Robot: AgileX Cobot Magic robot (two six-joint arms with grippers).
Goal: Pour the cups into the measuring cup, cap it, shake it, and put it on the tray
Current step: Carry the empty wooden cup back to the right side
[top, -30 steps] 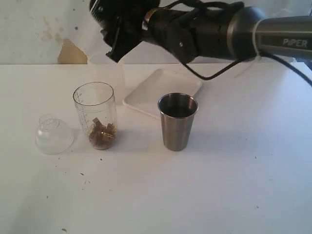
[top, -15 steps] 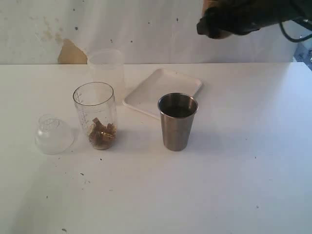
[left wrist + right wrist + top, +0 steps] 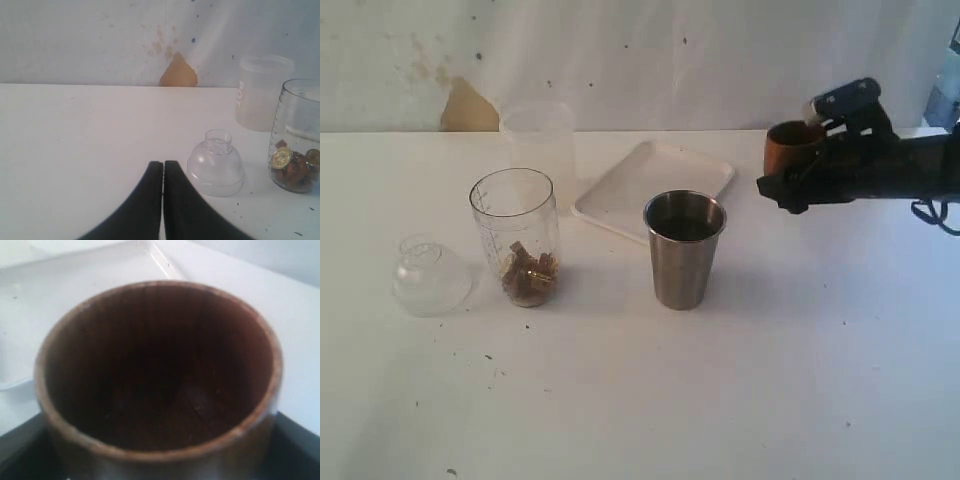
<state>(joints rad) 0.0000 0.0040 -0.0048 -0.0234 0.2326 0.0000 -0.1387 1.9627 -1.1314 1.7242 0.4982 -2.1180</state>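
Note:
My right gripper is gripping the brown wooden cup, held upright above the table's right side; the right wrist view looks into the cup, which is empty inside. The clear measuring cup stands at the left with brown pieces and coins in its bottom. The steel tumbler stands upright in the middle. The clear dome cap lies on the table left of the measuring cup. The white tray lies behind the tumbler. My left gripper is shut and empty, short of the cap.
A frosted translucent plastic cup stands behind the measuring cup, near the wall. A tan patch marks the wall at the table's back edge. Dark specks dot the white table.
The right arm has swung from above the measuring cup across to the right and come down, the wooden cup turned upright in its grip. Nothing else moved.

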